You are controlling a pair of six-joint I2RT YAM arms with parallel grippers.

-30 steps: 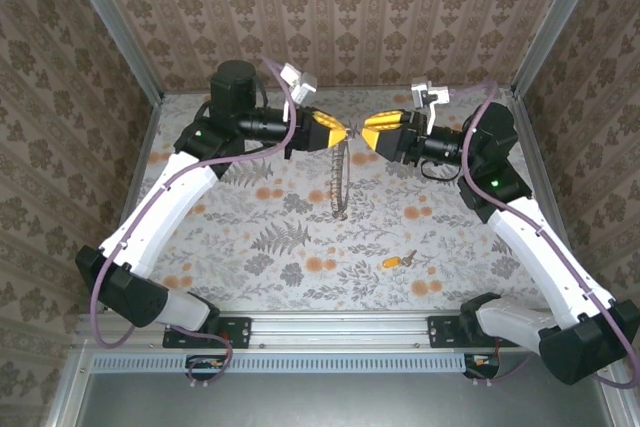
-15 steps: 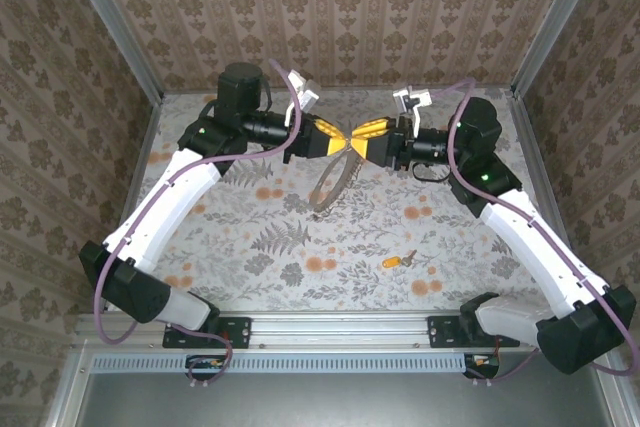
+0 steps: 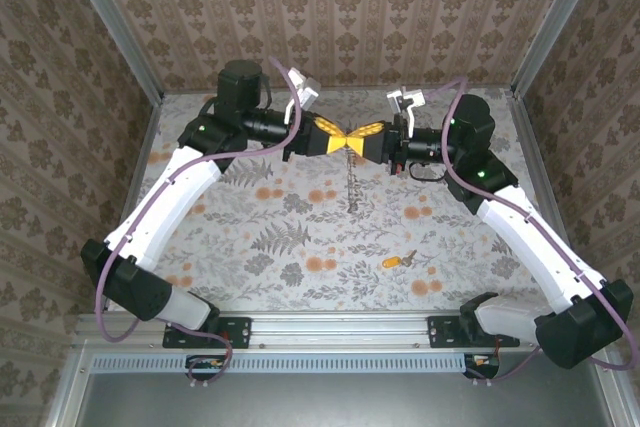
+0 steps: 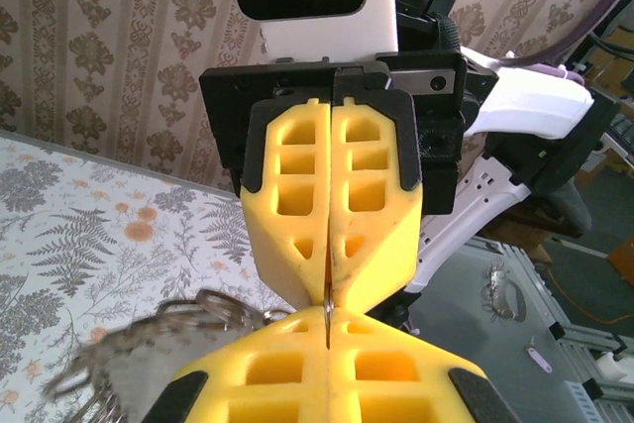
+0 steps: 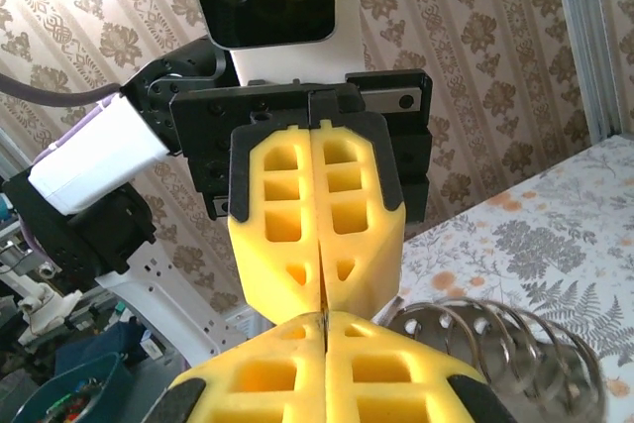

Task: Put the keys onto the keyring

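Yellow left tool (image 3: 344, 137) and right tool (image 3: 354, 137) pinching keyring (image 3: 351, 179), overhead view adds key (image 3: 397, 260) lying apart

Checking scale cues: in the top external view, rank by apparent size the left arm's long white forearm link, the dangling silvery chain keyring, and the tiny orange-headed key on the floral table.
1. Long white forearm link, largest.
2. Silvery chain keyring, hanging nearer the camera, so slightly flattered.
3. Orange-headed key, clearly smallest.
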